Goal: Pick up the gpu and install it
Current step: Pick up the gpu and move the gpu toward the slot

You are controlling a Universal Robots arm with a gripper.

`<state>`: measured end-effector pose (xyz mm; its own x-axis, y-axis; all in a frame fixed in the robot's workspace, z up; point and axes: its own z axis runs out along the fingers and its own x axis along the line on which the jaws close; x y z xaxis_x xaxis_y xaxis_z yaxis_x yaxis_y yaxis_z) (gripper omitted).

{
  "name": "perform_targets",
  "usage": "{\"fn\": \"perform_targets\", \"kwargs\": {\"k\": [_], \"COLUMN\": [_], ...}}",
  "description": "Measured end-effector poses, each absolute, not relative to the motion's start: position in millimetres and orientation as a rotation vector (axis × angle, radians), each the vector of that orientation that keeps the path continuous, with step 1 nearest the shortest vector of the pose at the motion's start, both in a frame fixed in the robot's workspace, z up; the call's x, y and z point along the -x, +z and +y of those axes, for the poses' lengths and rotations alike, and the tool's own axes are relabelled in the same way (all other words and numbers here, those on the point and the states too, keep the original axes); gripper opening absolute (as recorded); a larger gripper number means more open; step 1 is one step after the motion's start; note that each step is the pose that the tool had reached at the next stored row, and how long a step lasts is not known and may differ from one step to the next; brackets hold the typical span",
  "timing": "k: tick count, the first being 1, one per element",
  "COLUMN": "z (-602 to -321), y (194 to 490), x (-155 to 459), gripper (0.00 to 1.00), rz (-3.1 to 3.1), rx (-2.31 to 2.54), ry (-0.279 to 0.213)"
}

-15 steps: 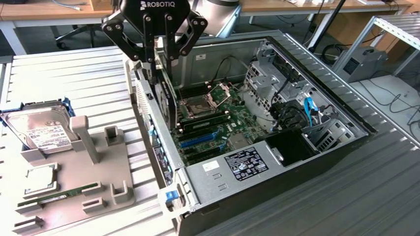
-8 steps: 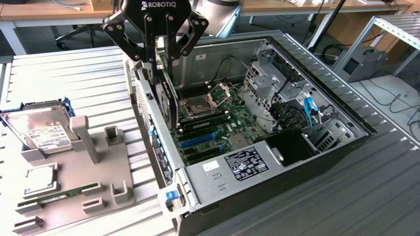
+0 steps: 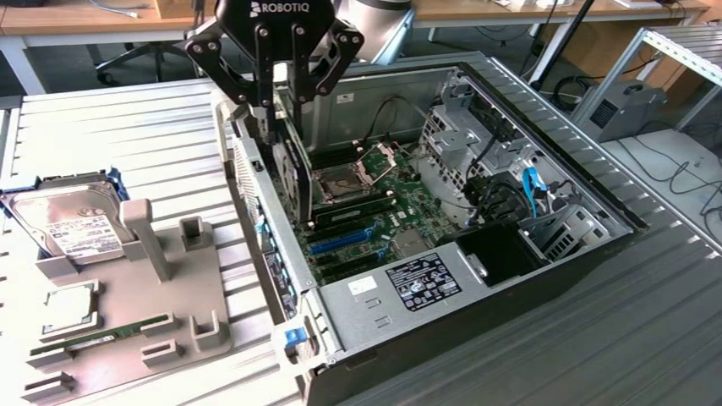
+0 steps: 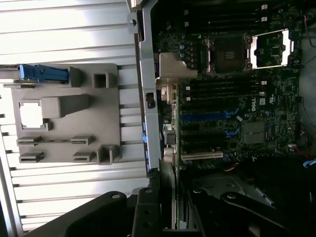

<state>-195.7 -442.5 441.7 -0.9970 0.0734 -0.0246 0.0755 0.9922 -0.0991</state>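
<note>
The gpu (image 3: 296,173) hangs upright, its long side roughly level, clamped by its upper part between the 2 fingers of the gripper (image 3: 276,106), which are partly closed on the card. It sits inside the open computer case (image 3: 564,148), close along the case's wall on the exterior view's left, over the motherboard (image 3: 390,199) beside the CPU socket (image 3: 338,182). The blue slots (image 3: 344,241) lie just beyond its lower edge. A grey holder (image 3: 169,296) and a hard drive (image 3: 73,224) rest outside that wall.

A lab: wooden desks (image 3: 68,17) line the frame's top, cables (image 3: 677,178) trail at right, an opened computer case (image 3: 451,279) sits centre.
</note>
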Motion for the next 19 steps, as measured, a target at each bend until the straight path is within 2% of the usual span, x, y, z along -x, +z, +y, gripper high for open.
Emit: {"fn": "perform_targets", "kwargs": {"k": [19], "z": [-442], "y": [442], "x": [184], "gripper": [0.26], "rz": [3.115], "rx": [-0.116], "ry": [-0.156]}}
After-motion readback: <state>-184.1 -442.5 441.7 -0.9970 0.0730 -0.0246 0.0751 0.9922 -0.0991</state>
